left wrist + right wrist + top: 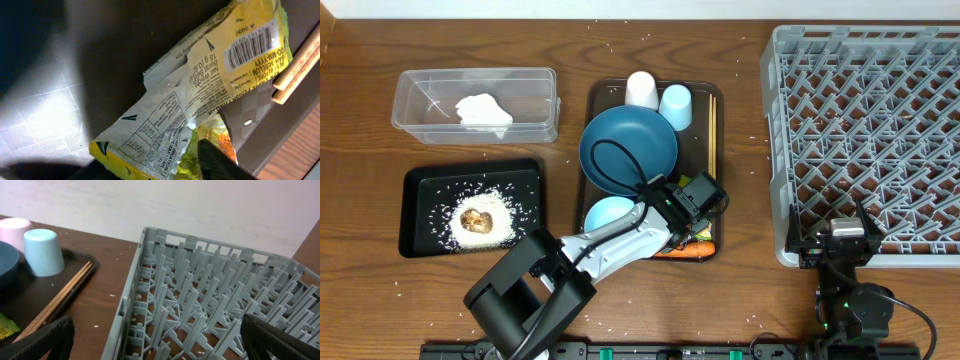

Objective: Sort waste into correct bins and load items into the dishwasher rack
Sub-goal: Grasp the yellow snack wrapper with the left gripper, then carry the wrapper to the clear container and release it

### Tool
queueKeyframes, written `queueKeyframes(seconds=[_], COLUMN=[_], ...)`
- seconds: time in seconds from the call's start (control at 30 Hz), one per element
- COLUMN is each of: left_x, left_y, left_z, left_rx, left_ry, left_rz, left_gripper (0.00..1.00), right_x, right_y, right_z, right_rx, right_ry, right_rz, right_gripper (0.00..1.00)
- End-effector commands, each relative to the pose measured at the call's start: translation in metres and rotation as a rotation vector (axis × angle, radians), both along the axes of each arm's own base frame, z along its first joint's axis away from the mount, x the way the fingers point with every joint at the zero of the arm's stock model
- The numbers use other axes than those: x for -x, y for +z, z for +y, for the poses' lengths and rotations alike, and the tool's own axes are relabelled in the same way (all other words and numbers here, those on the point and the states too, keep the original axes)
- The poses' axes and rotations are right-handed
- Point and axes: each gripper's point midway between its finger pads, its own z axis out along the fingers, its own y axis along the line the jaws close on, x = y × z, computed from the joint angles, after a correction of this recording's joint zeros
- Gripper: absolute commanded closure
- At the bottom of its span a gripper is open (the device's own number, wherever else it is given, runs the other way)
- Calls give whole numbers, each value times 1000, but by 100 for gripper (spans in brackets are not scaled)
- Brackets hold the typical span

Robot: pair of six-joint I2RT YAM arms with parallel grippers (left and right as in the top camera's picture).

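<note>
Overhead, we find the rack bare, with nothing loaded. The dish, bowl, white cup, blue cup and chopsticks all sit on the brown tray. The tub holds the tissue. The black tray holds rice and the lump, so we judge sorting partly done. The carrot and wrapper lie unsorted on the brown tray. The left gripper hangs over the wrapper, partly open, and we cannot tell its grip. The right gripper, spread wide and empty, waits beside the rack.
</note>
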Motion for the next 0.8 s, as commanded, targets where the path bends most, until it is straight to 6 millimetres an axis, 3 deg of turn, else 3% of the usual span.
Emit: queueKeyframes(seconds=[0.0,0.3,0.4,0.6,0.77], left_x=[1,-1,-1,-2,-3], left_y=[-4,-1,3,13,35], left_z=[6,4,3,0,-4], left_rx=[-31,-36,-25,-6,34], left_ry=[1,-57,-58,-77,-113], left_rz=[-8,-27,-32,-53,-91], left_gripper=[62,77,94,94,94], right_x=[0,0,0,0,0], right_y=[0,0,0,0,0], right_z=[-3,-3,-3,-3,-3], right_rx=[-4,-4,-4,-4,-4], right_ry=[-15,-15,-15,-15,-15], right_rz=[-1,-1,-1,-1,0], right_gripper=[1,1,1,1,1])
